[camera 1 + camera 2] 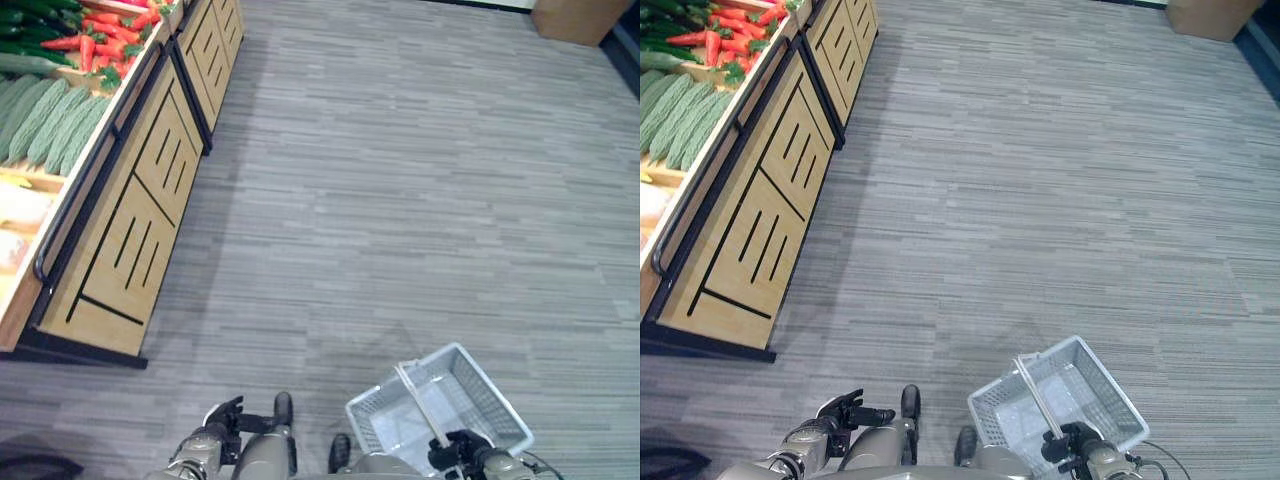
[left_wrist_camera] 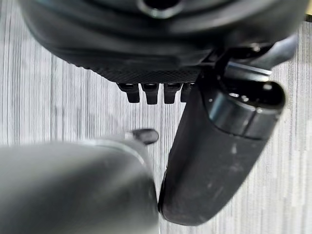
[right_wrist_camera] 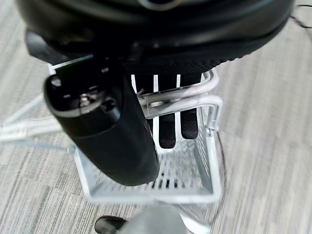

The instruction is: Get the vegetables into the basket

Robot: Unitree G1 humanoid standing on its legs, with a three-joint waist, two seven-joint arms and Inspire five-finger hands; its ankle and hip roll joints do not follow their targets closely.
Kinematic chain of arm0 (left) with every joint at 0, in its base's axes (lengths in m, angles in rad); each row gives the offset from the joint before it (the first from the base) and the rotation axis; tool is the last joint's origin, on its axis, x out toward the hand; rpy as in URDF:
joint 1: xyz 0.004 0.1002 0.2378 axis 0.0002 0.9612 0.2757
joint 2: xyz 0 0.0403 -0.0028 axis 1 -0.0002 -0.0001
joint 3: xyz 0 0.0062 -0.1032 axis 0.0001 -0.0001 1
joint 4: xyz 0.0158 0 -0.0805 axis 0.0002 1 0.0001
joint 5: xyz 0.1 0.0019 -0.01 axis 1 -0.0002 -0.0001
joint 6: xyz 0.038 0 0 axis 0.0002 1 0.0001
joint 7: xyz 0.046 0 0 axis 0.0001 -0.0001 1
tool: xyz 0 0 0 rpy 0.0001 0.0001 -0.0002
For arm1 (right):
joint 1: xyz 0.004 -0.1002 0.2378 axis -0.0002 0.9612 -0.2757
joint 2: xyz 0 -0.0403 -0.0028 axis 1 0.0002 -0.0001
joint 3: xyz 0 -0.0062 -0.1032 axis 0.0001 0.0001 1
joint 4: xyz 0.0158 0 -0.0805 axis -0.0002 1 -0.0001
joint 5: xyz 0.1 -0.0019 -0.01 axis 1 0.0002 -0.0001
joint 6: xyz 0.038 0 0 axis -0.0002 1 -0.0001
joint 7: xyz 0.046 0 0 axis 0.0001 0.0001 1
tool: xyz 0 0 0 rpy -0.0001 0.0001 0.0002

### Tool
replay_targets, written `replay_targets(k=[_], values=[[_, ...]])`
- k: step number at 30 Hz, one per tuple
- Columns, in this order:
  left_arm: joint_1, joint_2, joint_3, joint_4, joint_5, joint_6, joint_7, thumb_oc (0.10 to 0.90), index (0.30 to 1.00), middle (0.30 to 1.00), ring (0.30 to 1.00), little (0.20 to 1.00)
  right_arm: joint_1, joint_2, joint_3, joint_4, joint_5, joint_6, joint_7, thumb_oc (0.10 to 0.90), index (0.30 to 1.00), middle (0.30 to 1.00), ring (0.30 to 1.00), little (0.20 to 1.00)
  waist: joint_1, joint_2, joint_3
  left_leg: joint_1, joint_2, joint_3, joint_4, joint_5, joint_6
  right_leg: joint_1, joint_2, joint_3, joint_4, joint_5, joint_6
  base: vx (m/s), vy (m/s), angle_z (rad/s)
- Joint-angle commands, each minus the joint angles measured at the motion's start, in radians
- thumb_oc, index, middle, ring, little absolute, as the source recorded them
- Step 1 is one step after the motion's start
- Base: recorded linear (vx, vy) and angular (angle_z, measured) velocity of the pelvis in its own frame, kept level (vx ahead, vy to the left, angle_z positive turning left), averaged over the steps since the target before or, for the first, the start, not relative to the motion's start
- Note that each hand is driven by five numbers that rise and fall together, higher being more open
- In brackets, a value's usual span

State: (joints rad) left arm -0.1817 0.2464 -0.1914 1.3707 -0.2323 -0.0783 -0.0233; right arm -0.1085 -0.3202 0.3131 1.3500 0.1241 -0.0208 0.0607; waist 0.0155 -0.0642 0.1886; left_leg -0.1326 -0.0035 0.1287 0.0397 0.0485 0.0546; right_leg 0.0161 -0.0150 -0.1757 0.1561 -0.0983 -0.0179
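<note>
The white plastic basket (image 1: pixel 497 392) hangs low at my right side, above the floor and with nothing inside. My right hand (image 1: pixel 462 447) is shut on the basket's handle (image 3: pixel 197 102), fingers (image 3: pixel 167 131) curled under it. The vegetables lie on a wooden display stand (image 1: pixel 150 190) at the far left: red carrots (image 1: pixel 105 35), pale green bumpy gourds (image 1: pixel 45 115) and dark green cucumbers (image 1: pixel 30 15). My left hand (image 1: pixel 222 415) is low at my left side, open and holding nothing, well short of the stand. Its thumb (image 2: pixel 214 161) and fingertips (image 2: pixel 146 92) show over bare floor.
Grey striped carpet (image 1: pixel 400 200) stretches between me and the stand. The stand's slotted wooden front panels run along the left, with a dark rail (image 1: pixel 60 225) at the edge. A brown box (image 1: pixel 580 18) sits at the far right corner.
</note>
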Motion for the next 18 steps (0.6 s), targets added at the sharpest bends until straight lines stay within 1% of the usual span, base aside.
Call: replay_targets(k=[1, 2, 4, 5, 6, 7, 8, 10, 11, 12, 13, 14, 15, 16, 18], values=[[0.028, 0.068, -0.015, -0.038, 0.03, -0.013, 0.009, 0.9, 1.0, 1.0, 1.0, 1.0, 0.005, 0.012, 0.009, -0.054, -0.019, -0.024, 0.025, 0.4, 0.3, 0.3, 0.3, 0.3, 0.071, -0.05, -0.011, -0.041, -0.02, -0.004, 0.074, -0.116, 0.017, -0.072, -0.158, 0.063, -0.004, 0.166, 0.136, 0.17, 0.317, -0.35], [0.029, 0.07, -0.015, -0.038, 0.034, -0.012, 0.008, 0.9, 1.0, 1.0, 1.0, 1.0, 0.004, 0.014, 0.012, -0.059, -0.021, -0.024, 0.026, 0.4, 0.3, 0.3, 0.3, 0.3, 0.073, -0.048, -0.01, -0.023, -0.026, 0.002, 0.062, -0.122, 0.022, -0.077, -0.163, 0.047, 0.017, 0.178, 0.139, 0.16, 0.291, -0.25], [0.035, 0.072, -0.011, -0.044, 0.034, -0.012, 0.007, 0.9, 1.0, 1.0, 1.0, 1.0, 0.009, 0.015, 0.012, -0.063, -0.02, -0.023, 0.028, 0.4, 0.3, 0.3, 0.3, 0.3, 0.075, -0.043, -0.009, 0.005, -0.038, 0.005, 0.049, -0.133, 0.034, -0.09, -0.171, 0.018, 0.076, 0.183, 0.141, 0.15, 0.242, -0.12], [0.036, 0.072, -0.01, -0.044, 0.035, -0.012, 0.006, 0.9, 1.0, 1.0, 1.0, 1.0, 0.011, 0.016, 0.012, -0.06, -0.017, -0.023, 0.029, 0.4, 0.3, 0.3, 0.3, 0.3, 0.075, -0.041, -0.009, 0.019, -0.045, -0.002, 0.045, -0.138, 0.04, -0.097, -0.165, 0.023, 0.115, 0.181, 0.14, 0.14, 0.187, 0.0], [0.036, 0.073, -0.009, -0.043, 0.035, -0.012, 0.005, 0.9, 1.0, 1.0, 1.0, 1.0, 0.011, 0.015, 0.011, -0.057, -0.011, -0.023, 0.03, 0.4, 0.3, 0.3, 0.3, 0.3, 0.068, -0.039, -0.006, 0.032, -0.052, -0.013, 0.038, -0.138, 0.045, -0.116, -0.139, 0.055, 0.152, 0.174, 0.137, 0.09, 0.108, 0.09], [0.036, 0.073, -0.009, -0.043, 0.036, -0.012, 0.005, 0.9, 1.0, 1.0, 1.0, 1.0, 0.011, 0.015, 0.011, -0.057, -0.011, -0.023, 0.03, 0.4, 0.3, 0.3, 0.3, 0.3, 0.069, -0.039, -0.006, 0.033, -0.052, -0.013, 0.037, -0.138, 0.045, -0.117, -0.14, 0.056, 0.155, 0.172, 0.137, 0.09, 0.113, 0.2], [0.038, 0.078, -0.002, -0.039, 0.033, -0.012, 0.002, 0.9, 1.0, 1.0, 1.0, 1.0, 0.015, 0.014, 0.01, -0.057, -0.004, -0.025, 0.034, 0.4, 0.3, 0.3, 0.3, 0.3, 0.064, -0.035, -0.003, 0.056, -0.058, -0.021, 0.018, -0.127, 0.045, -0.152, -0.095, 0.095, 0.183, 0.144, 0.127, 0.1, 0.105, 0.31], [0.046, 0.075, -0.001, -0.028, 0.043, -0.01, -0.003, 0.9, 1.0, 1.0, 1.0, 1.0, 0.022, 0.016, 0.005, -0.055, 0.002, -0.026, 0.034, 0.4, 0.3, 0.3, 0.3, 0.3, 0.065, -0.024, -0.006, 0.082, -0.056, -0.013, 0.001, -0.129, 0.041, -0.159, -0.082, 0.066, 0.138, 0.109, 0.117, 0.17, 0.095, 0.24], [0.047, 0.071, 0.0, -0.017, 0.047, -0.009, -0.004, 0.9, 1.0, 1.0, 1.0, 1.0, 0.023, 0.015, -0.001, -0.051, 0.005, -0.027, 0.032, 0.4, 0.3, 0.3, 0.3, 0.3, 0.063, -0.016, -0.004, 0.099, -0.053, -0.019, 0.001, -0.137, 0.037, -0.164, -0.069, 0.058, 0.07, 0.1, 0.118, 0.18, 0.026, 0.21], [0.048, 0.068, 0.003, -0.013, 0.048, -0.009, -0.006, 0.9, 1.0, 1.0, 1.0, 1.0, 0.023, 0.016, -0.005, -0.053, 0.006, -0.028, 0.03, 0.4, 0.3, 0.3, 0.3, 0.3, 0.061, -0.013, 0.0, 0.107, -0.053, -0.02, 0.005, -0.141, 0.033, -0.169, -0.06, 0.065, 0.019, 0.106, 0.123, 0.22, -0.008, 0.31], [0.047, 0.065, 0.006, -0.009, 0.052, -0.009, -0.004, 0.9, 1.0, 1.0, 1.0, 1.0, 0.02, 0.015, -0.007, -0.058, 0.008, -0.028, 0.028, 0.4, 0.3, 0.3, 0.3, 0.3, 0.06, -0.012, 0.008, 0.119, -0.058, -0.022, 0.011, -0.149, 0.03, -0.181, -0.052, 0.09, -0.068, 0.142, 0.133, 0.18, -0.029, 0.48], [0.047, 0.063, 0.009, -0.006, 0.054, -0.009, -0.002, 0.9, 1.0, 1.0, 1.0, 1.0, 0.019, 0.015, -0.009, -0.06, 0.008, -0.028, 0.027, 0.4, 0.3, 0.3, 0.3, 0.3, 0.061, -0.011, 0.011, 0.124, -0.06, -0.02, 0.016, -0.154, 0.028, -0.193, -0.052, 0.102, -0.113, 0.167, 0.141, 0.34, -0.111, 0.38], [0.05, 0.061, 0.022, 0.002, 0.056, -0.012, 0.001, 0.9, 1.0, 1.0, 1.0, 1.0, 0.022, 0.015, -0.02, -0.063, 0.009, -0.026, 0.026, 0.4, 0.3, 0.3, 0.3, 0.3, 0.061, -0.01, 0.014, 0.144, -0.065, -0.026, 0.026, -0.175, 0.018, -0.225, -0.054, 0.138, -0.221, 0.227, 0.161, 0.35, -0.14, 0.28], [0.052, 0.059, 0.026, 0.006, 0.053, -0.01, 0.0, 0.9, 1.0, 1.0, 1.0, 1.0, 0.022, 0.015, -0.021, -0.063, 0.008, -0.024, 0.027, 0.4, 0.3, 0.3, 0.3, 0.3, 0.062, -0.011, 0.015, 0.156, -0.066, -0.031, 0.027, -0.182, 0.014, -0.226, -0.056, 0.129, -0.239, 0.234, 0.167, 0.39, -0.171, 0.11], [0.058, 0.058, 0.033, 0.011, 0.052, -0.009, 0.0, 0.9, 1.0, 1.0, 1.0, 1.0, 0.027, 0.012, -0.024, -0.064, 0.003, -0.021, 0.03, 0.4, 0.3, 0.3, 0.3, 0.3, 0.061, -0.015, 0.01, 0.182, -0.066, -0.039, 0.024, -0.197, 0.009, -0.231, -0.05, 0.121, -0.226, 0.248, 0.17, 0.31, -0.163, 0.04]])
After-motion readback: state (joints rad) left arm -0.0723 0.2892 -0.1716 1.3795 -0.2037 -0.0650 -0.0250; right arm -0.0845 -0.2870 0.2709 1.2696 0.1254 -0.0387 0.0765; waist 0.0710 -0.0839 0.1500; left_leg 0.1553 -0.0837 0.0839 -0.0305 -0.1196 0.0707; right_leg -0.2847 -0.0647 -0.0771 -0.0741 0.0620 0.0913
